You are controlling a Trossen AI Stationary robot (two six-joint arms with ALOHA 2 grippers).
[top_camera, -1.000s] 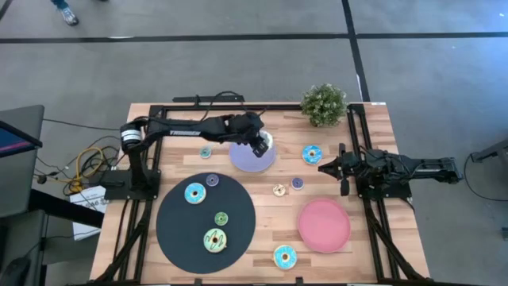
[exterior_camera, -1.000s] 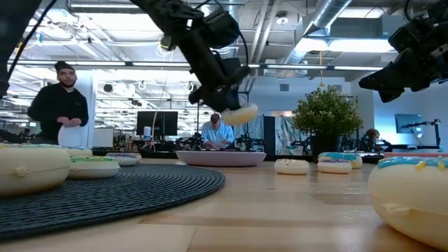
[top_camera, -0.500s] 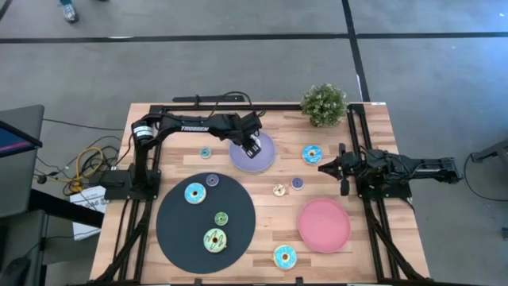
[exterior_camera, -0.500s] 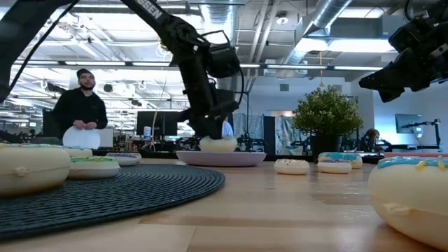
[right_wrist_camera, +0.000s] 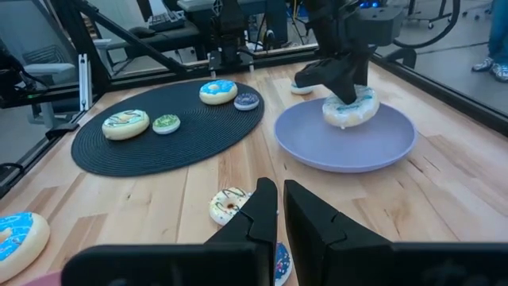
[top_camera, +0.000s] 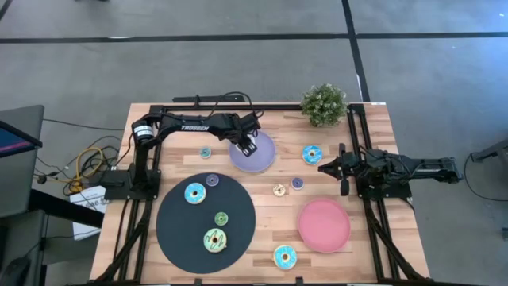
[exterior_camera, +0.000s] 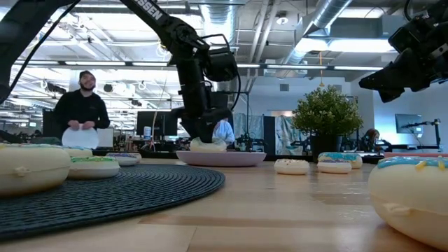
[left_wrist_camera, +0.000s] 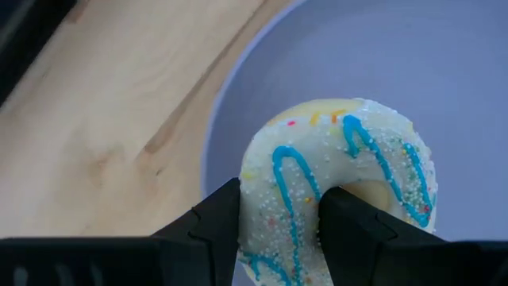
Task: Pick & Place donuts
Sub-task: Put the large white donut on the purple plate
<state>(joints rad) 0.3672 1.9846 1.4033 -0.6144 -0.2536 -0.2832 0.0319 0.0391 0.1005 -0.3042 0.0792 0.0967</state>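
Left wrist view shows the left gripper (left_wrist_camera: pixel 278 226) clamping a white donut (left_wrist_camera: pixel 341 183) with blue icing, resting on the lavender plate (left_wrist_camera: pixel 444 71); the idle right gripper (top_camera: pixel 343 168), fingers nearly together, sits well apart.

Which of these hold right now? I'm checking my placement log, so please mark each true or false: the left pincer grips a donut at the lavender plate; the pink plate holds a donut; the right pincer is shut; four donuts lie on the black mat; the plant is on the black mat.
1. The left pincer grips a white donut at the lavender plate. True.
2. The pink plate holds a donut. False: it holds none.
3. The right pincer is shut. True.
4. Four donuts lie on the black mat. True.
5. The plant is on the black mat. False: it stands at the table's far edge.
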